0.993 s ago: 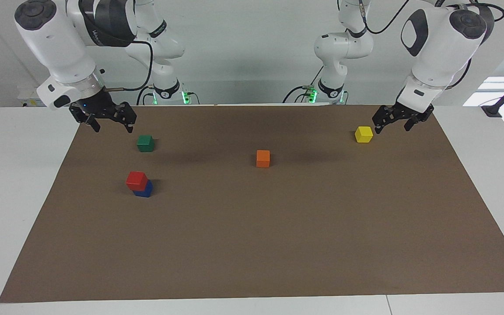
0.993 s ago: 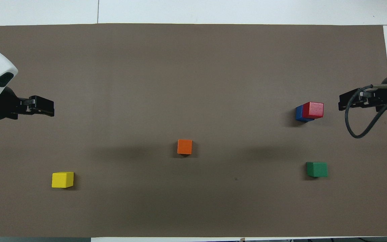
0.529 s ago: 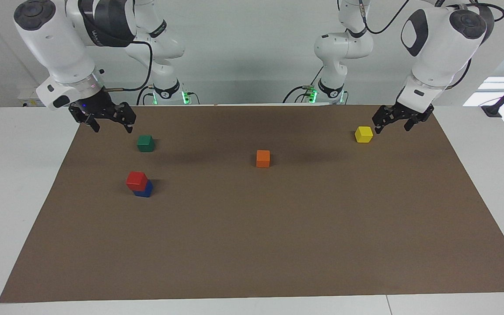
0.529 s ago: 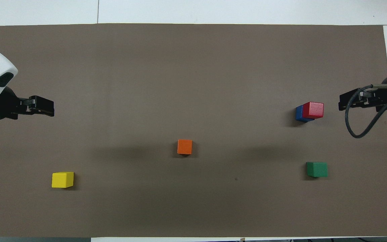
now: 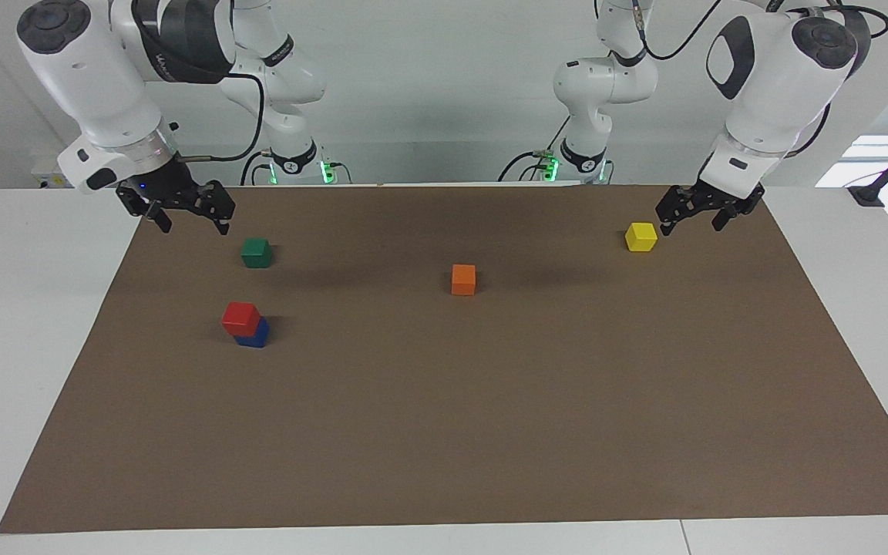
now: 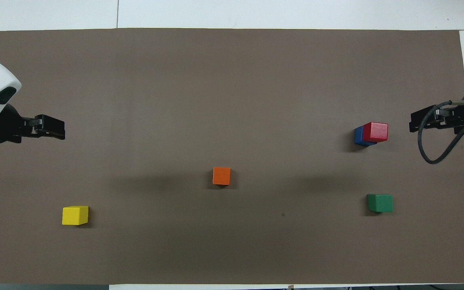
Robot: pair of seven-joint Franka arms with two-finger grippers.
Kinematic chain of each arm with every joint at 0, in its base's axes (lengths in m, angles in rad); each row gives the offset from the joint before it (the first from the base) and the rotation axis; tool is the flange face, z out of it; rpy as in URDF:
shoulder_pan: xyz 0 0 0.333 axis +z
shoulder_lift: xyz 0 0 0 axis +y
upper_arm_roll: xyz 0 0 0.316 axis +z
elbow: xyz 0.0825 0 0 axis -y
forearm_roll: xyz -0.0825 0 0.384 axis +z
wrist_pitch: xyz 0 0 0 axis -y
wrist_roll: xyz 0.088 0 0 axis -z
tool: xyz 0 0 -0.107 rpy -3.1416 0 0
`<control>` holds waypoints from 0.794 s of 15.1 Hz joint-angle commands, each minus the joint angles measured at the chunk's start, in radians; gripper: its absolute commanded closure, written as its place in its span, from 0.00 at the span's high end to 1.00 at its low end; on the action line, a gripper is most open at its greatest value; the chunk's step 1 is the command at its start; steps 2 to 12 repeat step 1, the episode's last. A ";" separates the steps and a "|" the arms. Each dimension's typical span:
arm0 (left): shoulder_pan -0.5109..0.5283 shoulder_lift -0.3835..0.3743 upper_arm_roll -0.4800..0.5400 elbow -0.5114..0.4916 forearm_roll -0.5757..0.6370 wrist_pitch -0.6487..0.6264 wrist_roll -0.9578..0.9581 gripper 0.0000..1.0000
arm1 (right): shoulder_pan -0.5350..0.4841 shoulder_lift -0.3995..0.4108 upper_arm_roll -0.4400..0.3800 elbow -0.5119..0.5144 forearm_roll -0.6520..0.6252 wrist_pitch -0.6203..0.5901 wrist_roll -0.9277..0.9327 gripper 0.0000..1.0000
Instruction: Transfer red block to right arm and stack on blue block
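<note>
The red block [image 5: 240, 317] sits on the blue block [image 5: 254, 336], shifted a little off centre, toward the right arm's end of the brown mat. The stack also shows in the overhead view, red block [image 6: 375, 131] on blue block [image 6: 358, 136]. My right gripper [image 5: 192, 224], with the blue wrist light, is open and empty. It hangs in the air over the mat's edge, apart from the stack, and shows in the overhead view [image 6: 414, 124]. My left gripper [image 5: 691, 225] is open and empty, and waits over the mat beside the yellow block [image 5: 640, 237].
A green block [image 5: 256, 252] lies nearer to the robots than the stack. An orange block [image 5: 463, 279] lies mid-mat. The brown mat [image 5: 490, 432] covers most of the white table. In the overhead view: green block [image 6: 380, 202], orange block [image 6: 221, 176], yellow block [image 6: 75, 215].
My right gripper has drawn a little away from the stack, toward its own end of the table. The left arm and all blocks have not moved.
</note>
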 commanded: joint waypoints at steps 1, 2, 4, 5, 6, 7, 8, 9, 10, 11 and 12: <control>-0.001 -0.013 0.007 -0.008 -0.013 0.003 0.007 1.00 | -0.011 0.012 0.005 0.020 0.000 -0.011 -0.018 1.00; -0.001 -0.013 0.007 -0.008 -0.013 0.003 0.007 1.00 | -0.011 0.012 0.005 0.020 0.000 -0.011 -0.018 1.00; -0.001 -0.013 0.007 -0.008 -0.013 0.003 0.007 1.00 | -0.011 0.012 0.005 0.020 0.000 -0.011 -0.018 1.00; -0.001 -0.013 0.007 -0.008 -0.013 0.003 0.007 1.00 | -0.011 0.012 0.005 0.020 0.000 -0.011 -0.018 1.00; -0.001 -0.013 0.007 -0.008 -0.013 0.003 0.007 1.00 | -0.011 0.012 0.005 0.020 0.000 -0.011 -0.018 1.00; -0.001 -0.013 0.007 -0.008 -0.013 0.003 0.007 1.00 | -0.011 0.012 0.005 0.020 0.000 -0.011 -0.018 1.00; -0.001 -0.013 0.007 -0.008 -0.013 0.003 0.007 1.00 | -0.011 0.012 0.005 0.020 0.000 -0.011 -0.018 1.00; -0.001 -0.013 0.007 -0.008 -0.013 0.003 0.007 1.00 | -0.011 0.012 0.005 0.020 0.000 -0.011 -0.018 1.00; -0.001 -0.013 0.007 -0.008 -0.013 0.003 0.007 1.00 | -0.011 0.012 0.005 0.020 0.000 -0.011 -0.018 1.00; -0.001 -0.013 0.007 -0.008 -0.013 0.003 0.007 1.00 | -0.011 0.012 0.005 0.020 0.000 -0.011 -0.018 1.00; -0.001 -0.013 0.007 -0.008 -0.013 0.003 0.007 1.00 | -0.011 0.012 0.005 0.020 0.000 -0.011 -0.018 1.00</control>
